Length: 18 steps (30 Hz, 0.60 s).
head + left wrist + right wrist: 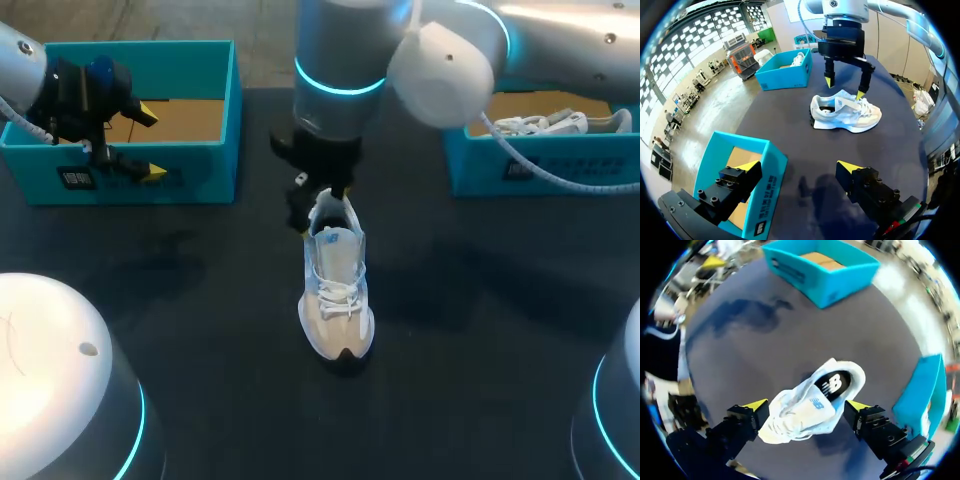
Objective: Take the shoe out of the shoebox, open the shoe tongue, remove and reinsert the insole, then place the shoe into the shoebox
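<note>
The white shoe [338, 300] stands on its sole in the middle of the dark table [200, 300], well apart from both boxes; the right gripper [807, 405] hangs over its heel end, fingers spread wide to either side of the opening; I cannot tell whether a tip touches the tongue. The left gripper [148, 143], fingers also spread, hovers at the near wall of the left shoebox [120, 185]; the right shoebox [480, 170] holds another shoe [540, 125].

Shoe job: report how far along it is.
Done: the shoe stands on the table, out of the shoebox. In hand: the open right claw straddles its collar. Left: the insole lies inside; pull, refit, then box the shoe.
</note>
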Tool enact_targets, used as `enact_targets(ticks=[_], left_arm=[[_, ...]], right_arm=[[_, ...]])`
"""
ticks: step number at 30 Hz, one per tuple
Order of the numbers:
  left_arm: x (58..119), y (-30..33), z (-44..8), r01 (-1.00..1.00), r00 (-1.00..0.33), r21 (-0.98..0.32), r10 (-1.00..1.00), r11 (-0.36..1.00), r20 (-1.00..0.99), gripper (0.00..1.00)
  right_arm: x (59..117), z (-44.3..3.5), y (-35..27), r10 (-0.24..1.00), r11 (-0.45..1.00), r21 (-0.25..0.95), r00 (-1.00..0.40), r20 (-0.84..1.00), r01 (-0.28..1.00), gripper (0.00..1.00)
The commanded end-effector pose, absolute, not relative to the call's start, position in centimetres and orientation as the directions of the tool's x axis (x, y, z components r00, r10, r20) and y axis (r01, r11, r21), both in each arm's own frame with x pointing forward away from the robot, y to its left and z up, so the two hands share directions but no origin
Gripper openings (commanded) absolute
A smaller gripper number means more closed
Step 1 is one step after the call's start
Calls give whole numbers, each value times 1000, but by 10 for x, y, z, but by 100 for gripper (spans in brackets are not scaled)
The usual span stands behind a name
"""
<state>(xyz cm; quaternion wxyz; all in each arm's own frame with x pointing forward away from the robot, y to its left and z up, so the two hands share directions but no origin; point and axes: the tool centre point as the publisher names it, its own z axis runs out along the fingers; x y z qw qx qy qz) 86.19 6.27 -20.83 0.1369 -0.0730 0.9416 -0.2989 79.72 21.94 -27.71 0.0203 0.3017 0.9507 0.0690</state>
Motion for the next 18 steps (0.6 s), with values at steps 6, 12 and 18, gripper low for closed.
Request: enact_targets(ticks=[6,12,18], left_arm=[[862,63,-208,-56,-952,-581,-218,812,-214,100],[862,63,-208,-56,-952,-581,-218,812,-214,100],[862,63,-208,-56,-952,-581,-218,812,-214,100]], right_arm=[[827,-275,205,290,949,137,-956,-36,283,100],[859,-285,212,236,968,100,-969,-74,229,100],[883,-300,220,198,980,56,-975,-104,193,100]])
